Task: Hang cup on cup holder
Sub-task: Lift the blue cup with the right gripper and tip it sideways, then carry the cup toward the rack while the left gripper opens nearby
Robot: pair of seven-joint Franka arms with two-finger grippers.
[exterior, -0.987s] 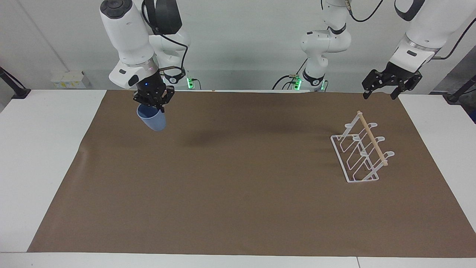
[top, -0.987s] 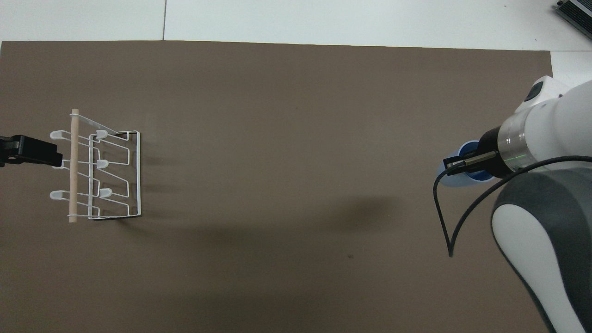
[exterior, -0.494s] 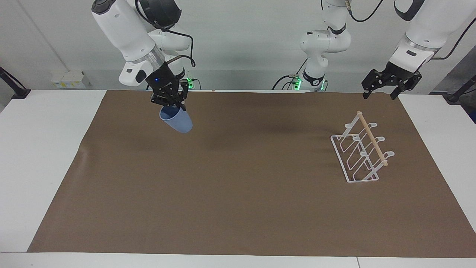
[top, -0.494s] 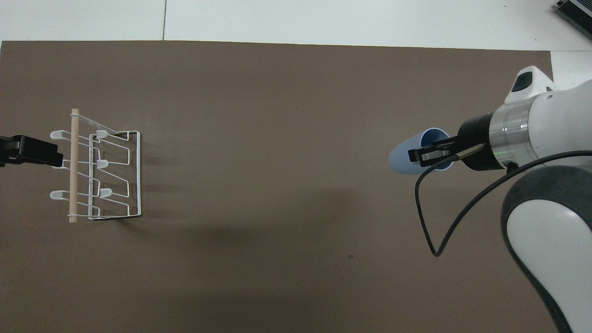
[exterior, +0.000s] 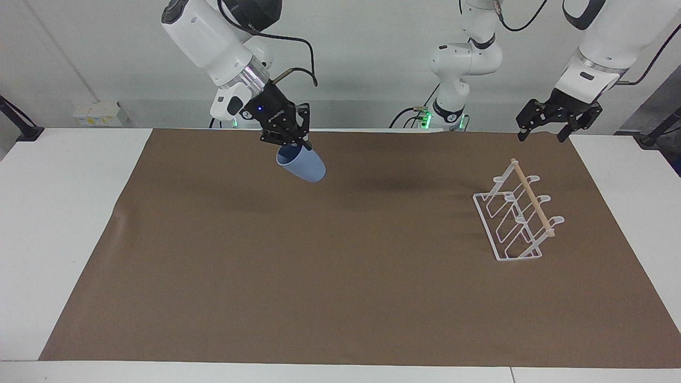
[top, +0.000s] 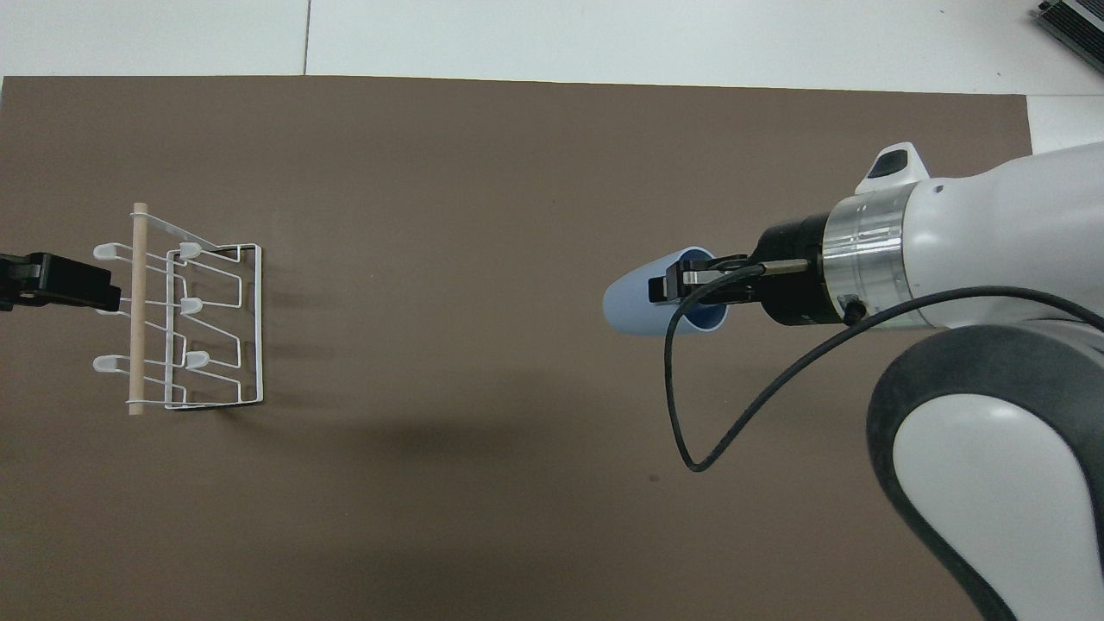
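A light-blue cup hangs tilted in the air over the brown mat, its rim up at the fingers and its base pointing toward the left arm's end of the table. My right gripper is shut on the cup's rim. The white wire cup holder with a wooden dowel along the top stands on the mat at the left arm's end, with nothing on its prongs. My left gripper waits open and holds nothing, up in the air over the mat's edge by the holder.
The brown mat covers most of the white table. A black cable loops down from the right arm's wrist. A grey device shows at the table's corner farthest from the robots, at the right arm's end.
My right arm has carried the cup from the right arm's end of the mat toward its middle, tilting it further. The left arm and the holder have stayed put.
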